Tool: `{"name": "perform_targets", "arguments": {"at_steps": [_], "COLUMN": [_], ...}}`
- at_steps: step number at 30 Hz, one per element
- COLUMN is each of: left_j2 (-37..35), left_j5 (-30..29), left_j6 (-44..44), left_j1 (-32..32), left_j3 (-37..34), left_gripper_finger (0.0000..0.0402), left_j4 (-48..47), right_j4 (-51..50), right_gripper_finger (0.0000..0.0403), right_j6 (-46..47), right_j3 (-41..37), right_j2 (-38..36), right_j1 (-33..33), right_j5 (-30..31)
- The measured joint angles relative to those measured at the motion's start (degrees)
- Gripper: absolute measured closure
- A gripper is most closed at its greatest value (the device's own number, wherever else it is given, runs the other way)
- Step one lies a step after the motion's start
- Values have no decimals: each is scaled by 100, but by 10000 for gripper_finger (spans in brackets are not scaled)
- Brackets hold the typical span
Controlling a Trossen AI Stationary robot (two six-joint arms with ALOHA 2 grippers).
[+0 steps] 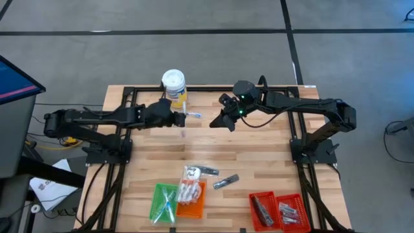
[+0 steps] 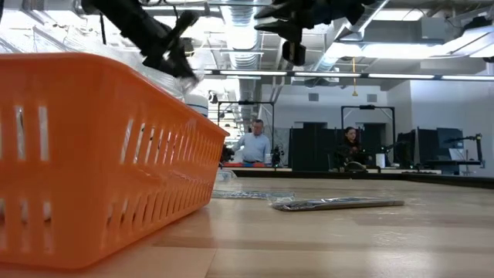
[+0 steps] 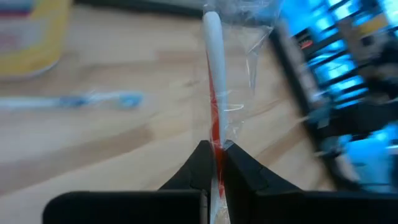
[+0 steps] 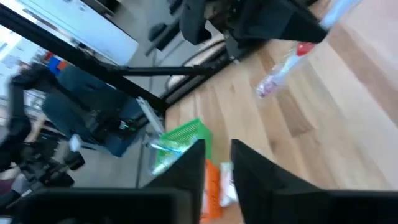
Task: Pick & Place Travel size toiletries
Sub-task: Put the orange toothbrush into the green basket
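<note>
Wooden tabletop (image 1: 259, 162) carries three trays; no writing legible. Left hand (image 3: 213, 163) clenched on one clear-wrapped red-and-white stick (image 3: 213, 87). Right hand (image 4: 217, 163) slightly parted, holding nothing.

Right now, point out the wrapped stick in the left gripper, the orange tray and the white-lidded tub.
wrapped stick (image 3: 212, 74): left wrist view, on its white shaft.
orange tray (image 2: 93, 116): low view, on its slotted side wall.
white-lidded tub (image 1: 173, 79): high view, on its lid.
</note>
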Motion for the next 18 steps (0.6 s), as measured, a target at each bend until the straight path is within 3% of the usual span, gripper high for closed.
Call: {"name": "perform_targets", "arguments": {"at_steps": [10,18], "left_j2": [-79,-77], "left_j5": [28,270], "left_j6": [587,907], "left_j1": [-39,-260], "left_j3": [0,0], "left_gripper_finger": [394,394], "left_j4": [1847,2330], "right_j4": [1174,1535], "right_gripper_finger": [181,148], "right_j6": [831,1306], "right_j3": [0,4], "right_j2": [0,0], "right_j1": [-36,-226], "right_j5": [-396,-428]}}
